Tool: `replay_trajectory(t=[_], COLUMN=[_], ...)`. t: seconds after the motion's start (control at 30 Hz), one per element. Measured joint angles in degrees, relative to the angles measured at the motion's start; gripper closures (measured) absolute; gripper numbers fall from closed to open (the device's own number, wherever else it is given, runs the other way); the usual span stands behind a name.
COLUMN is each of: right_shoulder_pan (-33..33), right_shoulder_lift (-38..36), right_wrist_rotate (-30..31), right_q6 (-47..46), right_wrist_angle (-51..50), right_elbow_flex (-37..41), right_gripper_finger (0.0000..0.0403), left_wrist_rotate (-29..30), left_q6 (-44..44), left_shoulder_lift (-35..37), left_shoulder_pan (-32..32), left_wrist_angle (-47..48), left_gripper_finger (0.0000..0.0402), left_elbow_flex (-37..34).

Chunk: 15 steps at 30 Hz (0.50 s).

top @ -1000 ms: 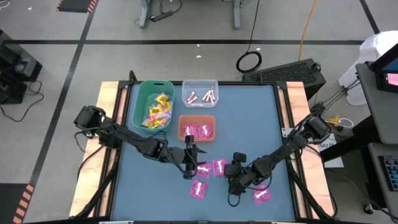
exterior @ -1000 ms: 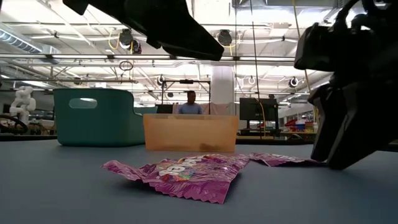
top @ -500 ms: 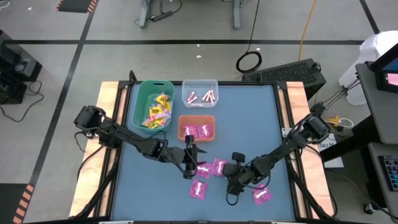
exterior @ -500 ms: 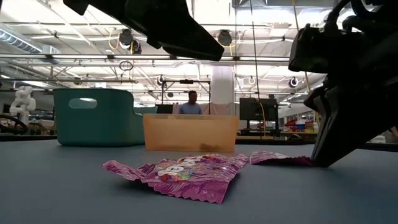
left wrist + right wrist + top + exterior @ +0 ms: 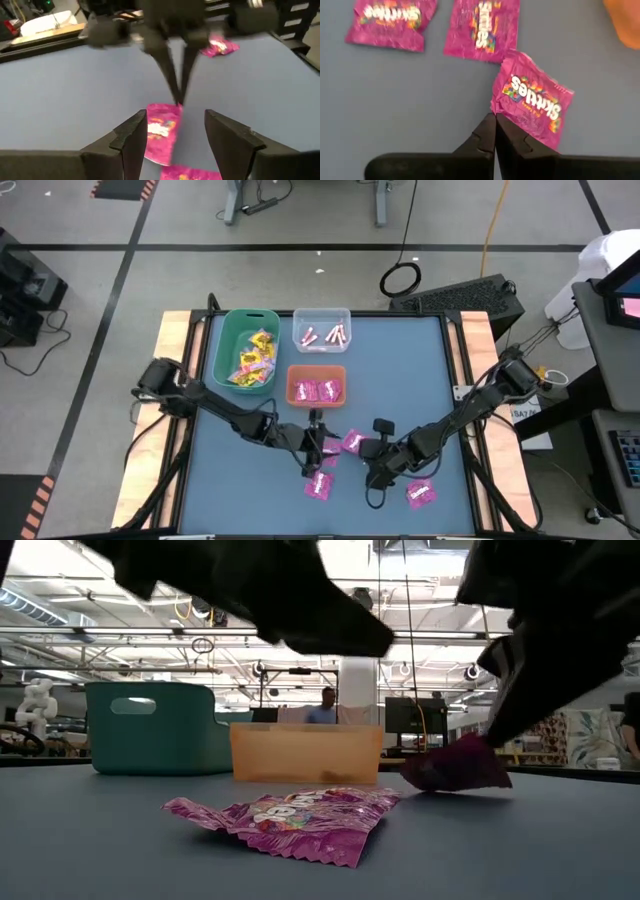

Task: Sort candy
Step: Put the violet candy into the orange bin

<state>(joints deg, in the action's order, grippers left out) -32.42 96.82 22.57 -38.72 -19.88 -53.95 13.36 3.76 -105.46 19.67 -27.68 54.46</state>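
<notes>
The right claw [image 5: 495, 131] had just snapped shut on the corner of a magenta packet [image 5: 534, 104] and tilted it up off the desk [image 5: 420, 370], where a second before it lay flat. That packet seemed ready for carrying to the orange bin [image 5: 316, 388]. The left claw [image 5: 172, 135] hung wide over another magenta packet [image 5: 161, 132] near the middle.

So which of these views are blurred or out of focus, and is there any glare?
Low view: both arms are dark smears across the top, while the magenta packet up front is crisp; ceiling lights glare behind. Left wrist view: the right gripper is motion-blurred, the left gripper sharper. Right wrist view: the pinched packet reads clearly. High view: evenly lit, no glare.
</notes>
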Motion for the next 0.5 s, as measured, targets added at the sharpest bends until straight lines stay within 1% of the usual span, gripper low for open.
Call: replay_trajectory(t=[0.2,0.27,0.37,0.5], right_shoulder_pan=[0.7,1.0,1.4,1.8], right_shoulder_lift=[-1.9,-2.6,-2.8,-2.9], right_wrist_rotate=[0.7,1.3,1.3,1.0], right_q6=[0.0,0.0,0.3,0.4], right_wrist_angle=[-1.2,-1.0,-1.5,-1.5], right_elbow_flex=[0.0,-0.1,-0.1,-0.1], right_gripper_finger=[0.0403,0.0403,0.0403,0.0403], left_wrist_rotate=[0.9,3.4,10.3,10.9], left_q6=[4.5,5.2,5.7,5.6], left_shoulder_lift=[-8.8,-11.1,-13.0,-13.9], left_shoulder_pan=[2.0,2.6,3.2,2.9], left_wrist_angle=[-6.6,-8.6,-9.1,-9.1], left_gripper_finger=[0.0199,0.0199,0.0199,0.0199], left_elbow_flex=[0.1,0.2,0.6,0.7])
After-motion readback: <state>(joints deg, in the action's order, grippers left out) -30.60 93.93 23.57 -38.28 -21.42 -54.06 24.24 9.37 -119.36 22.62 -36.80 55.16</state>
